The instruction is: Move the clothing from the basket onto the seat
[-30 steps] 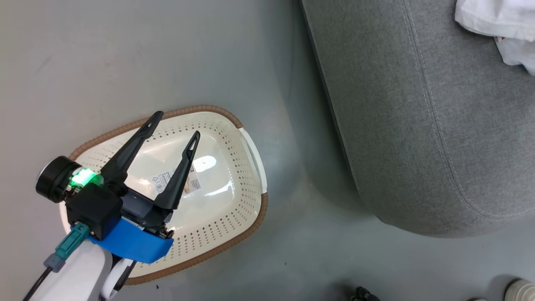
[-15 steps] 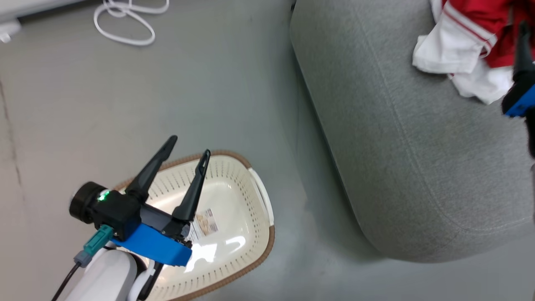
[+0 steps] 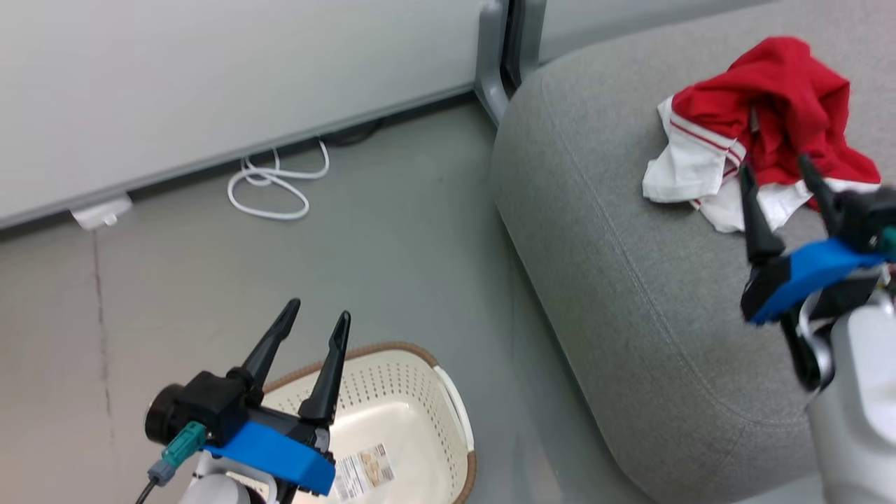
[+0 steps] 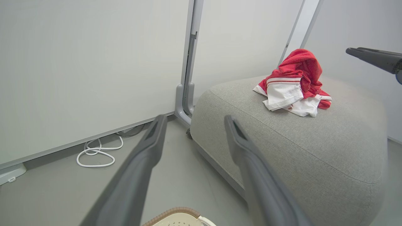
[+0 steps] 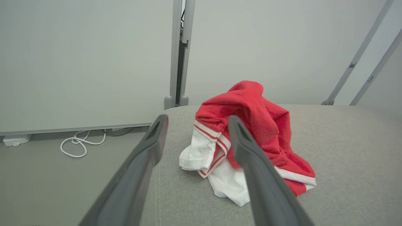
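White cable (image 3: 269, 189) is lying looped on the grey floor at the left, near the wall. Closer in, the left gripper (image 3: 319, 309) is hovering above the basket (image 3: 448, 392), its two dark fingers spread wide and holding nothing. The cream basket is sitting on the floor, and the part of its bottom in view is showing just a paper label. The left arm is hiding the rest. To the right, the grey seat (image 3: 616, 294) is standing close to the basket but apart from it. The clothing (image 3: 770, 105), a crumpled red and white heap, is resting on the seat, well in from the rounded edge. At far right, the right gripper (image 3: 773, 164) is hanging just in front of the heap, jaws spread wide, gripping nothing. Whether a fingertip is touching the cloth is unclear.

Likely risks: a spread fingertip could snag a loose fold as the arm withdraws, dragging the clothing towards the edge. The left arm, if lowered, could knock the light basket over.
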{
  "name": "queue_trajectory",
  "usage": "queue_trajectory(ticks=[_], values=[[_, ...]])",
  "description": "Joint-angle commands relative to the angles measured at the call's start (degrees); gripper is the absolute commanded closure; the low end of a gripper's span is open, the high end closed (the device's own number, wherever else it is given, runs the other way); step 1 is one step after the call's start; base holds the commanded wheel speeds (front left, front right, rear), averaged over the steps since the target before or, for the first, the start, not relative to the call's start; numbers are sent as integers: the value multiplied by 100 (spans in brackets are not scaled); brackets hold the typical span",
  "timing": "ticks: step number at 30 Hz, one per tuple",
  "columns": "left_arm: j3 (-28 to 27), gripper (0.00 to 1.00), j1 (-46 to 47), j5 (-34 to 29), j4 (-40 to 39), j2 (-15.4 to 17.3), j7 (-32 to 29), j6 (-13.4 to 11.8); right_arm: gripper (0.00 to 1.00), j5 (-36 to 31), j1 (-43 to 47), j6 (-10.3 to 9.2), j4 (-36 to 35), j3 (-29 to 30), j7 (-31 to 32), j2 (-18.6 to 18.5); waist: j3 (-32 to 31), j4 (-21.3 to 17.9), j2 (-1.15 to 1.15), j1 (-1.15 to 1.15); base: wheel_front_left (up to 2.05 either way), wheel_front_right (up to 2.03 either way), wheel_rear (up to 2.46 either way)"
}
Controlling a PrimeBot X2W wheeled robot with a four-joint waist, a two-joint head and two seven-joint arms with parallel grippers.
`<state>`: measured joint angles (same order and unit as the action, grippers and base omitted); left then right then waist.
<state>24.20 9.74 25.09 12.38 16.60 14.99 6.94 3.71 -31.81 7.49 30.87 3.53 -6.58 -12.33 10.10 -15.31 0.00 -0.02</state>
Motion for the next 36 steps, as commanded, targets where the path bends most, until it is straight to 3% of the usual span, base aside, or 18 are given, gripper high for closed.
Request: queue_trajectory(ticks=[1, 12, 21, 36], values=[[-41, 0, -46, -38, 20, -18, 27, 10, 0, 55, 168, 1, -87, -16, 17, 38, -232, 47, 0, 2, 0, 0, 0], [-496, 0, -467, -146, 374, -352, 28, 47, 0, 49, 2085, 1, -1692, 74, 77, 736, -703, 335, 0, 2, 0, 0, 0], [-1003, 0, -750, -359, 471, -628, 28, 58, 0, -22, 2999, 1, -2080, -75, 10, 923, -950, 854, 0, 2, 0, 0, 0], [-1660, 0, -991, -547, 757, -792, 28, 70, 0, 132, 3424, 1, -2226, -235, 76, 945, -1072, 1501, 0, 2, 0, 0, 0]])
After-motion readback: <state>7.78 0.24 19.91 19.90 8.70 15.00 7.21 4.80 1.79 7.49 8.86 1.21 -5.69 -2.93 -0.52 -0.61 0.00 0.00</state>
